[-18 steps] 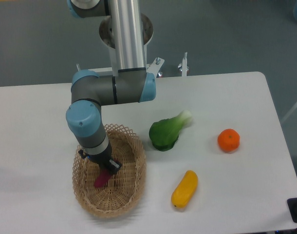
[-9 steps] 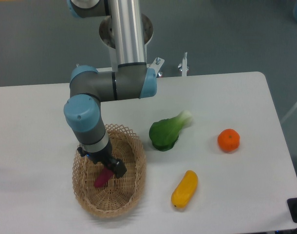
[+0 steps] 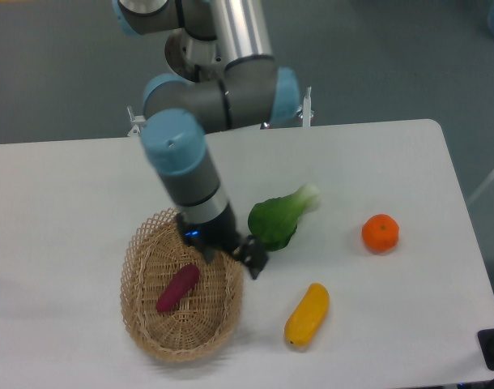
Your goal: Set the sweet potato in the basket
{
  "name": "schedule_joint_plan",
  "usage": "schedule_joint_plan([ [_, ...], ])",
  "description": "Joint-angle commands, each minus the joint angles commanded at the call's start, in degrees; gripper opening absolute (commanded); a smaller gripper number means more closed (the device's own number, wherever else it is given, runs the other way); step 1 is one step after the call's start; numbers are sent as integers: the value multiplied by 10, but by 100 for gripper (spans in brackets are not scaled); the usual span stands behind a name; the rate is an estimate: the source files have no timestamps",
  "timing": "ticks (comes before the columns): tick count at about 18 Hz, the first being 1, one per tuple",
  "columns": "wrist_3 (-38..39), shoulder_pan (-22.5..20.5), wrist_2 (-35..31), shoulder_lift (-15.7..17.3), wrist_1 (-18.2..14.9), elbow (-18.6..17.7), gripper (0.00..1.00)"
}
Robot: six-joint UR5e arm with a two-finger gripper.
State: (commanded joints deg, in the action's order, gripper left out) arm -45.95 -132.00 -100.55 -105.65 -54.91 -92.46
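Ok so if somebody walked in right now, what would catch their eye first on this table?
Probably the big arm reaching down over the table, its gripper hanging above the right rim of the wicker basket. Next, the magenta sweet potato lying alone inside that basket, released. To the right, a green vegetable, an orange and a yellow fruit sit on the white tabletop.

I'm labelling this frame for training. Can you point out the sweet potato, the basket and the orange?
sweet potato [image 3: 178, 288], fixed camera, middle of the tuber.
basket [image 3: 135, 253], fixed camera, left woven rim.
orange [image 3: 380, 232], fixed camera, centre of the fruit.
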Motion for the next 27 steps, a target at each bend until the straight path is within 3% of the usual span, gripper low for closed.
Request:
schedule_joint_plan([
  [10, -287, -99, 65, 94, -113, 9, 100],
  [14, -331, -133, 90, 120, -135, 10, 100],
  [18, -389, -147, 93, 123, -150, 11, 100],
  [27, -390, -148, 94, 127, -152, 8, 100],
])
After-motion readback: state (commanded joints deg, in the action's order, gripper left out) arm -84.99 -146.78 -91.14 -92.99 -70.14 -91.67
